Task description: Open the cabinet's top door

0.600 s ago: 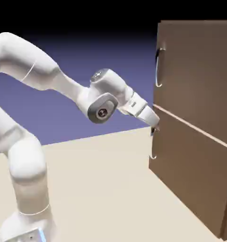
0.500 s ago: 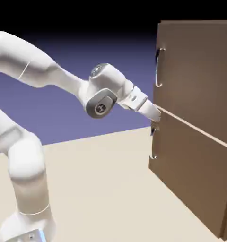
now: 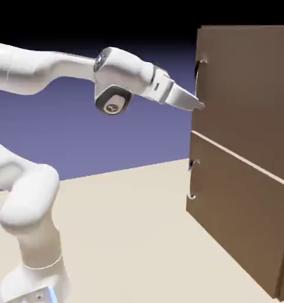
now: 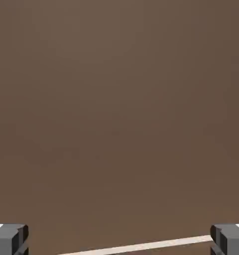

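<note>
Exterior view: the gripper [image 3: 199, 107] overlaps the lower end of the top door's curved silver handle [image 3: 197, 70]; the top door [image 3: 245, 94] sits above the pale seam [image 3: 239, 158], stiff, I judge, and best gripped mid-handle. Hand view: my fingertips stand wide apart before brown panel.

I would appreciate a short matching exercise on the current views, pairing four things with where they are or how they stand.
1. Flat brown upper door panel
2. Curved silver handle of the lower door
3. Two-finger gripper
4. Thin pale strip

A. Jaws wide apart, nothing between the fingertips
B. Closed, above the pale line
C. Crosses the bottom of the hand view at a slant
D. Below the pale line, at the cabinet's left edge in the exterior view

Pairs: 1-B, 2-D, 3-A, 4-C
</note>
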